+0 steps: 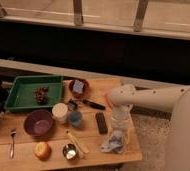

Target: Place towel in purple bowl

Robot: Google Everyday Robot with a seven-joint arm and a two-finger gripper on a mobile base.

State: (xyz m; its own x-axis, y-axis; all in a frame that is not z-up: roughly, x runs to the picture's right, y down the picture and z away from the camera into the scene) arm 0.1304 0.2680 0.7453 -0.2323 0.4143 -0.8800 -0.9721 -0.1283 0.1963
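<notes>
A crumpled pale blue-grey towel [113, 142] lies near the front right corner of the wooden table [93, 150]. My gripper [119, 129] hangs down at a tilt from the white arm [148, 96] just above the towel, its tips close to or touching the cloth. The purple bowl [38, 122] sits at the front left of the table, far to the left of the gripper, and holds nothing.
A green tray [30, 91] with a dark item stands at back left. A brown bowl with a blue sponge [79, 87], a white cup [60, 112], a blue cup [75, 118], a black remote [102, 122], an apple [42, 149], a metal cup [69, 150] and a spoon [12, 142] are spread around.
</notes>
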